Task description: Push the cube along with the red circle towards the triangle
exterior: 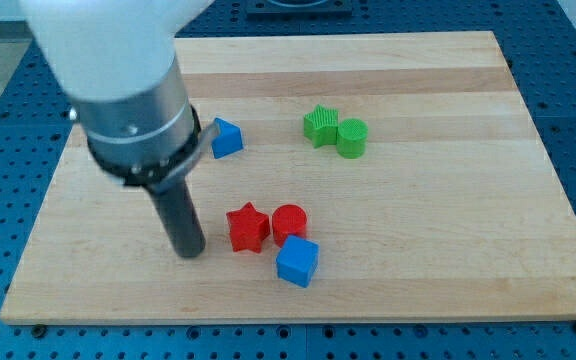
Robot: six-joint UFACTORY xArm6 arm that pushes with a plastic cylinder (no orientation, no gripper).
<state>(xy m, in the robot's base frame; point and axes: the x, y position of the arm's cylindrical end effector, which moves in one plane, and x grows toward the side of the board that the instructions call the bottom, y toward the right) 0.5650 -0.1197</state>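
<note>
The blue cube (297, 262) sits low on the wooden board (448, 250), toward the view's bottom centre, its top face lighter than its sides, turned slightly askew; the red circle (289, 222), a short cylinder, touches it just above; the red star (248, 227) lies right beside the circle on the view's left; my tip (188, 250) rests on the board left of the star, close but apart from it, and it is a plain rod with nothing to open or close; the blue triangle (226, 137) lies higher up, beside the arm's metal collar; a green star (320, 125) and green cylinder (352, 138) touch each other near the view's top centre.
</note>
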